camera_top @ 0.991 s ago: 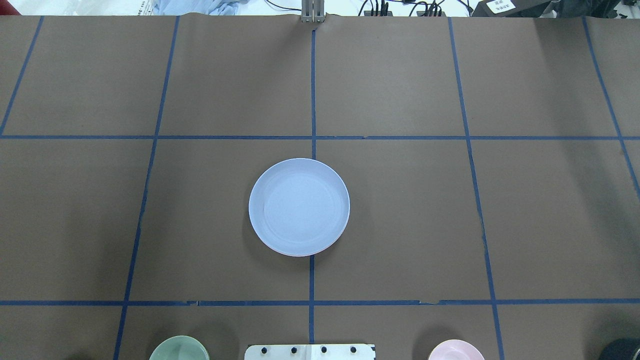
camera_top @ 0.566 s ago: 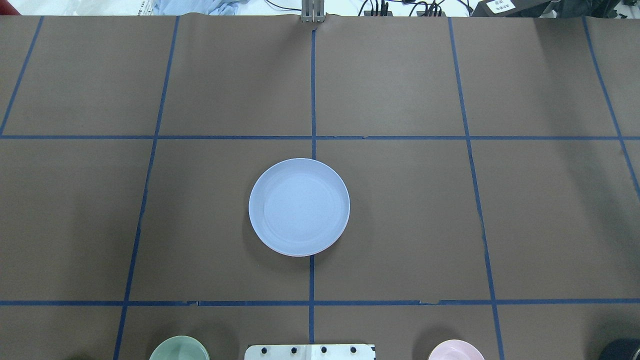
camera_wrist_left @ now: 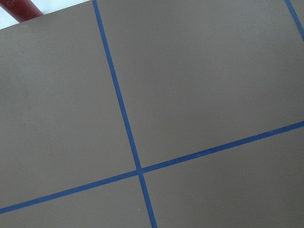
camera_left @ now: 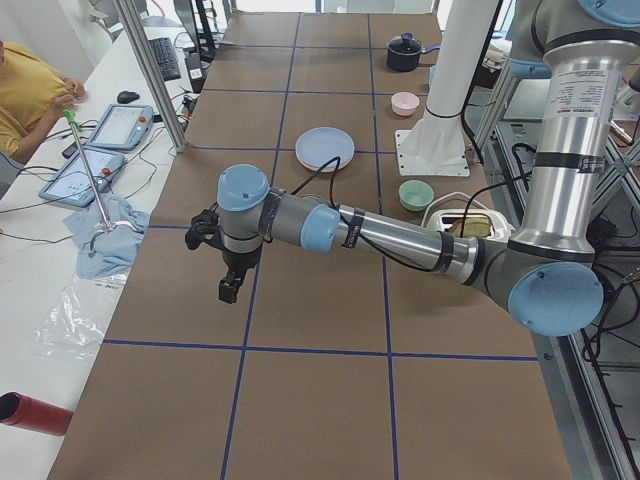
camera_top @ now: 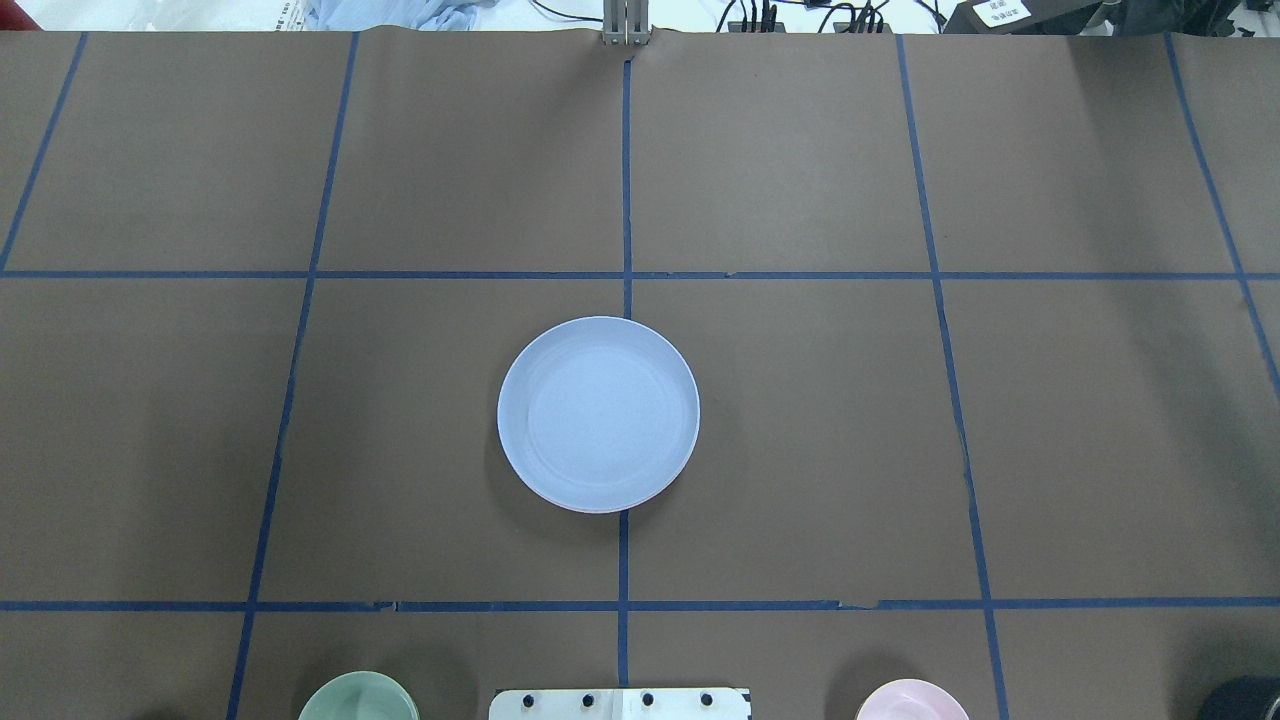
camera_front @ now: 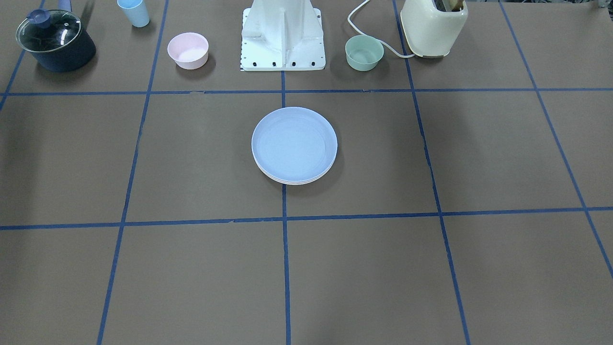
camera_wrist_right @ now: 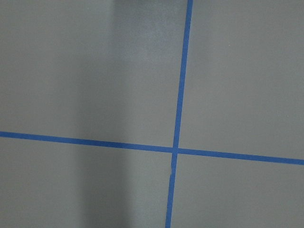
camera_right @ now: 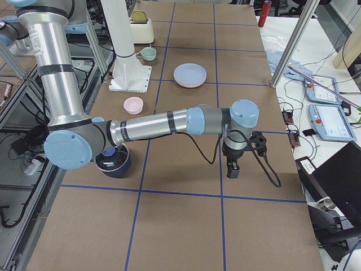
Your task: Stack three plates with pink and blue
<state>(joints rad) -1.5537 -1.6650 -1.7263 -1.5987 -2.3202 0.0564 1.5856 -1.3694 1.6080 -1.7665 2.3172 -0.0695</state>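
Observation:
The light blue plate (camera_front: 294,143) lies on top of a stack at the table's middle and also shows in the overhead view (camera_top: 598,412). Thin pale rims (camera_front: 293,182) of plates under it peek out at its near edge. I cannot tell the pink plate from the others there. My left gripper (camera_left: 229,291) hangs over bare table far from the stack, seen only in the left side view. My right gripper (camera_right: 232,170) hangs likewise at the other end. I cannot tell whether either is open or shut. Both wrist views show brown table and blue tape, the left one also a red cylinder.
Along the robot's side stand a dark lidded pot (camera_front: 54,40), a small blue cup (camera_front: 133,12), a pink bowl (camera_front: 187,50), the white robot base (camera_front: 282,38), a green bowl (camera_front: 364,52) and a cream toaster (camera_front: 433,26). A person (camera_left: 25,95) sits beyond the table.

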